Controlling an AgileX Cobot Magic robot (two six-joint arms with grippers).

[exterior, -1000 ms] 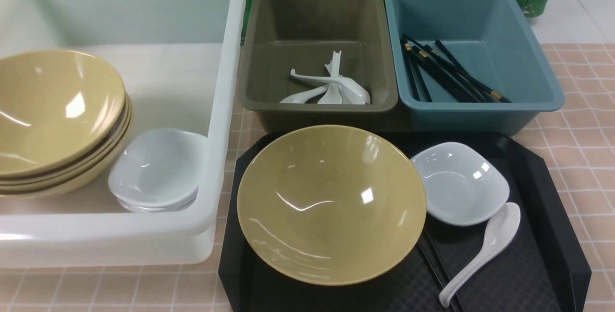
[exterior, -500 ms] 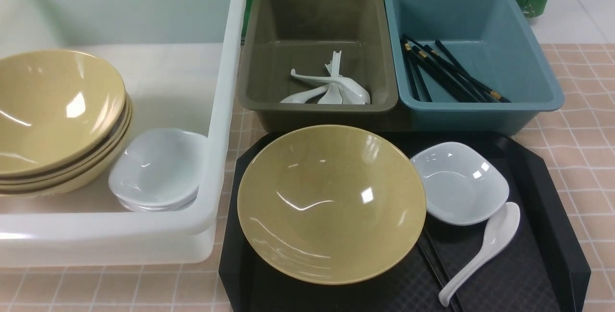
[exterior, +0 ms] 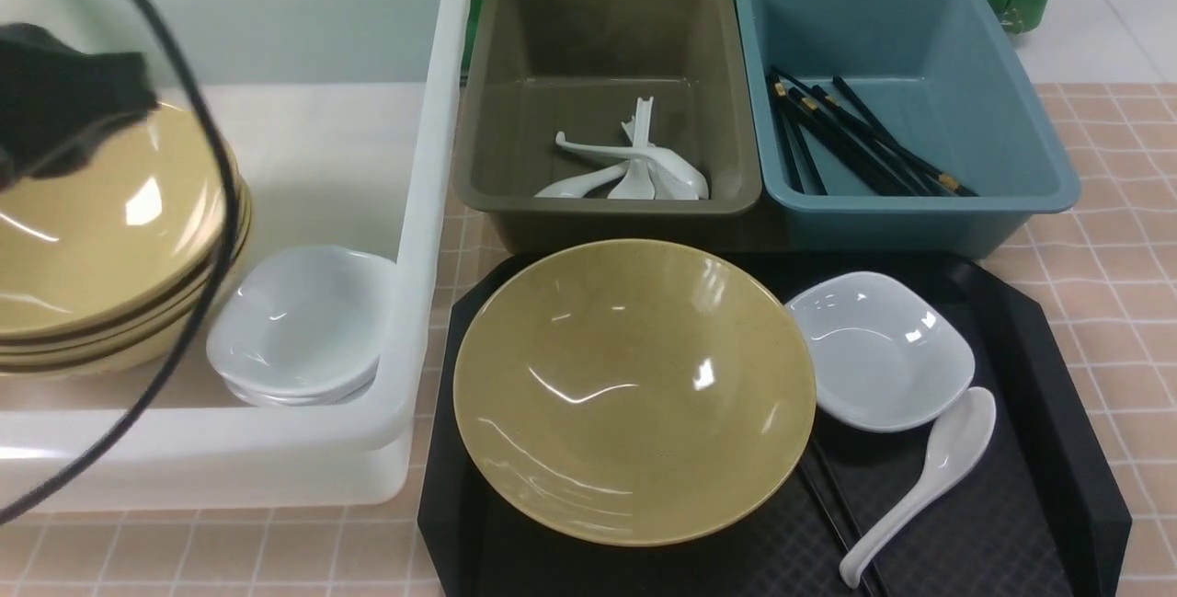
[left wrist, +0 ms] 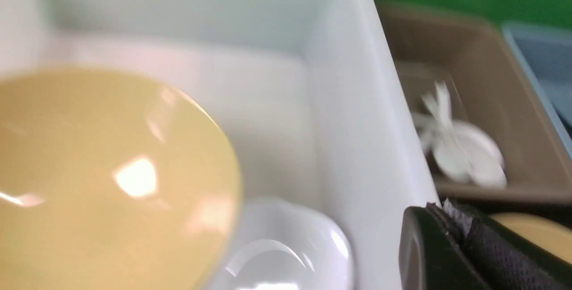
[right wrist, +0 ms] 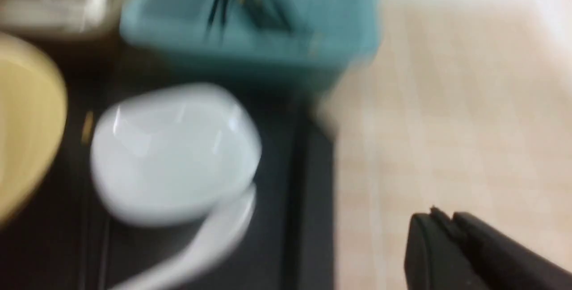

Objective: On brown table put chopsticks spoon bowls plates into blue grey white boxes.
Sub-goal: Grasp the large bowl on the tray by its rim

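The left gripper (left wrist: 440, 218) is seen with its fingers closed together, nothing held between them. In the left wrist view, the stacked tan bowls (exterior: 119, 238) and small white dishes (exterior: 303, 326) are seen beyond the fingertips, inside the white tub (exterior: 437, 174). The right gripper (right wrist: 444, 218) is seen with its fingers narrowed and nothing held; whether they are fully closed cannot be told. The white spoon (exterior: 947, 450), the single white dish (exterior: 883, 349) and the tan bowl (exterior: 634, 390) are placed apart from the right fingers, on the black tray (exterior: 1030, 477).
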